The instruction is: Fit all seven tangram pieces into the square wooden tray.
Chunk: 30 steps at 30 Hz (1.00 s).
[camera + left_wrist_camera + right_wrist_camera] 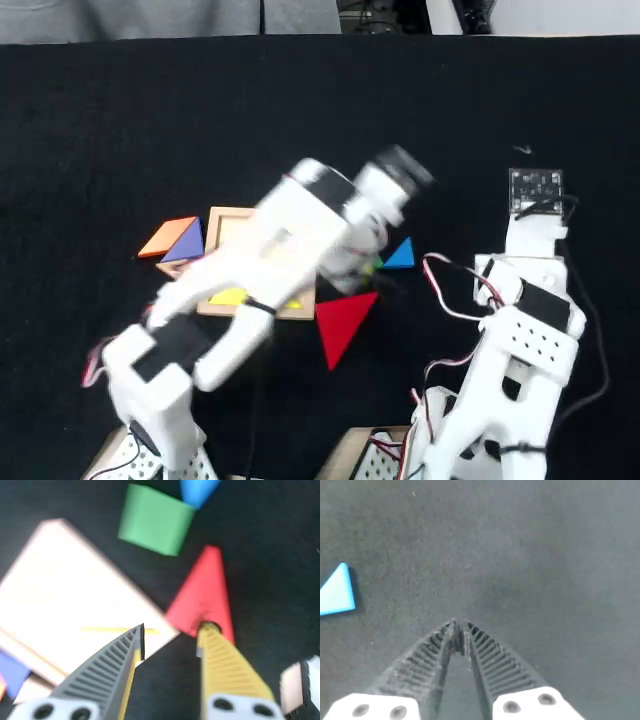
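Note:
The square wooden tray (228, 222) lies left of centre, mostly under my left arm (270, 260); a yellow piece (230, 297) lies in it. My left gripper (172, 635) is open, hovering over the tray's corner (65, 590) and the tip of the red triangle (205, 595). A green square (155, 520) and a small blue triangle (197, 490) lie beyond the red triangle. In the high view, the red triangle (345, 320) sits right of the tray, with the small blue triangle (400, 255) above it. My right gripper (459, 630) is shut and holds nothing, over bare black cloth, with the blue triangle (337, 592) off to its side.
An orange parallelogram (168, 235) and a dark blue triangle (188, 243) lie against the tray's left side. My right arm (525, 310) stands at the right of the table. Black cloth covers the whole table, with free room at the back and far right.

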### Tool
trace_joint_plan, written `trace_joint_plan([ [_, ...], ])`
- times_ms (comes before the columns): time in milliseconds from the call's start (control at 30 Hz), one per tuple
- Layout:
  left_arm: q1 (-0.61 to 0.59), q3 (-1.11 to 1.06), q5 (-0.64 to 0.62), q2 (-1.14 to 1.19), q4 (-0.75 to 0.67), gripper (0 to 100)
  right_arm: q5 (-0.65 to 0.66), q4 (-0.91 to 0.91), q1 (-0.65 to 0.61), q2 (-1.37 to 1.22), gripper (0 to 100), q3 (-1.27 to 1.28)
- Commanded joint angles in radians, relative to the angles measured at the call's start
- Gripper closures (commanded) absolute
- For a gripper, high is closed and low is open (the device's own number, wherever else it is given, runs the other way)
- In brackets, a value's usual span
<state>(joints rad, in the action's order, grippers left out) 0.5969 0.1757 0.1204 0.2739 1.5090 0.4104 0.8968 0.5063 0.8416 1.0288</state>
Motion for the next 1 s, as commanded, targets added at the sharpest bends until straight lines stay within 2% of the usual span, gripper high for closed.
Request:
trace_joint_plan([
  [0, -0.232, 0.019, -0.015, -0.158, 0.006, 75, -0.041, 0.103, -0.046, 0.11, 98.7, -0.113],
  [133, -0.427, -0.024, -0.051, -0.311, 0.023, 75, -0.017, 0.265, -0.276, 0.15, 98.7, -0.156],
  [267, -0.575, -0.209, -0.048, -0.503, -0.015, 75, -0.014, 0.339, -0.542, 0.09, 98.7, -0.16],
  [467, -0.768, -0.763, -0.057, -0.825, -0.331, 75, -0.044, 0.342, -0.766, -0.079, 98.7, -0.189],
  [567, -0.822, -1.017, -0.115, -0.964, -0.499, 75, -0.112, 0.344, -0.813, -0.147, 98.7, -0.226],
  [667, -0.854, -1.181, -0.187, -1.057, -0.595, 75, -0.098, 0.347, -0.901, -0.191, 98.8, -0.219],
  [767, -0.855, -1.248, -0.186, -1.08, -0.631, 75, -0.017, 0.339, -1.022, -0.228, 98.8, -0.177],
  [867, -0.862, -1.264, -0.19, -1.08, -0.641, 75, 0.008, 0.296, -1.148, -0.266, 98.8, -0.134],
  [967, -0.877, -1.282, -0.19, -1.08, -0.654, 75, 0.008, 0.253, -1.192, -0.323, 98.8, -0.111],
])
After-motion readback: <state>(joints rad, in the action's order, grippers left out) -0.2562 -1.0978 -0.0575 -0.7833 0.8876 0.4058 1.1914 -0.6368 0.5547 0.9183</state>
